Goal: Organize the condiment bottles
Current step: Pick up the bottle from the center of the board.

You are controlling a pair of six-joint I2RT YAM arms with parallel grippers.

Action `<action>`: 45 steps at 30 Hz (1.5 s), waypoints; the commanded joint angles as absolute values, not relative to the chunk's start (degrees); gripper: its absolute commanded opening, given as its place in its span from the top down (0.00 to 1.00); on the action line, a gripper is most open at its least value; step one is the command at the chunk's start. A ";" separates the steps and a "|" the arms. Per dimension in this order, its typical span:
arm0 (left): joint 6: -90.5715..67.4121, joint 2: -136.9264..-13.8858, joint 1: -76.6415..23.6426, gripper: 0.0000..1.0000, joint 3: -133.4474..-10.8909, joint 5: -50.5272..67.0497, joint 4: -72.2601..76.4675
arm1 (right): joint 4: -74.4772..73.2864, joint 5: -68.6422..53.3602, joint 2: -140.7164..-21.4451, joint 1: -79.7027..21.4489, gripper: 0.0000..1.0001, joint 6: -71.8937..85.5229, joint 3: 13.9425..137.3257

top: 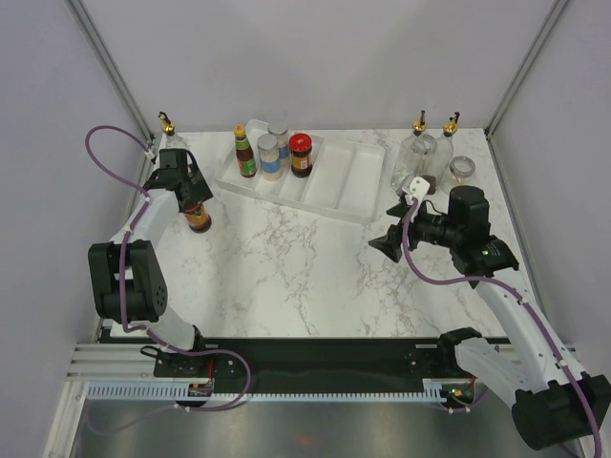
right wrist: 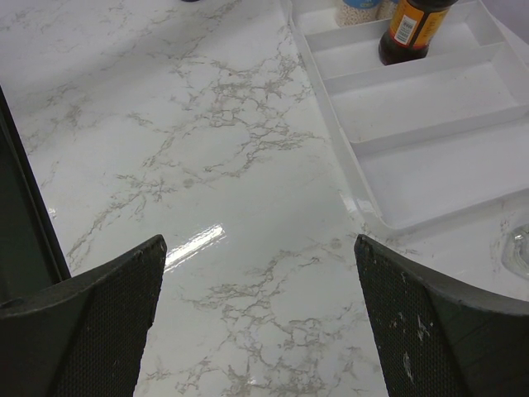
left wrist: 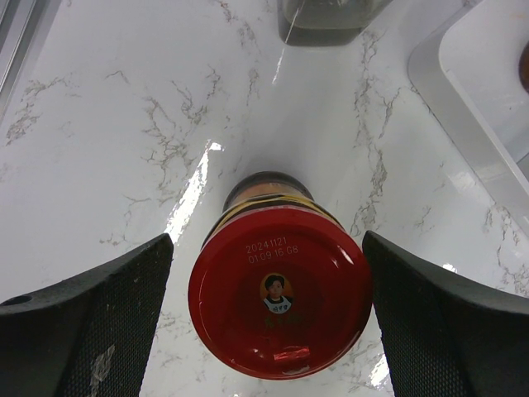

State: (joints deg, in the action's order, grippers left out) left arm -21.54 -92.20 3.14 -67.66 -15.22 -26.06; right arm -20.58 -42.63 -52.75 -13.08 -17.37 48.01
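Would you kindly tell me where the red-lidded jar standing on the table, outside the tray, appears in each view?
Top external: the red-lidded jar is at left-centre, just left of the tray's near corner.
Left wrist: bottom centre, seen from above, with its lid large in the foreground.
Right wrist: only a dark sliver of its base at the top edge, left of centre; the dark jar there stands inside the tray.
Shared landmark: the white tray.

Left arm (top: 124,277), right arm (top: 501,320): white links, bulky black joint housings. Purple cable (top: 93,143) loops along each. Fingers (left wrist: 91,331) black, wedge-shaped, fine mesh-textured inner faces, pale scuff marks. Bases on black plate (top: 315,355), near edge.
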 commanded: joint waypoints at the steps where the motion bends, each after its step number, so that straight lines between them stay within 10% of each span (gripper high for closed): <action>1: -21.27 -90.44 3.08 0.03 -68.12 -16.96 -24.43 | -18.63 -44.12 -51.86 -12.83 0.02 -18.28 47.55; 45: -21.27 -88.24 3.08 0.03 -68.03 -16.96 -24.43 | -18.63 -44.12 -51.24 -12.30 0.02 -18.46 47.29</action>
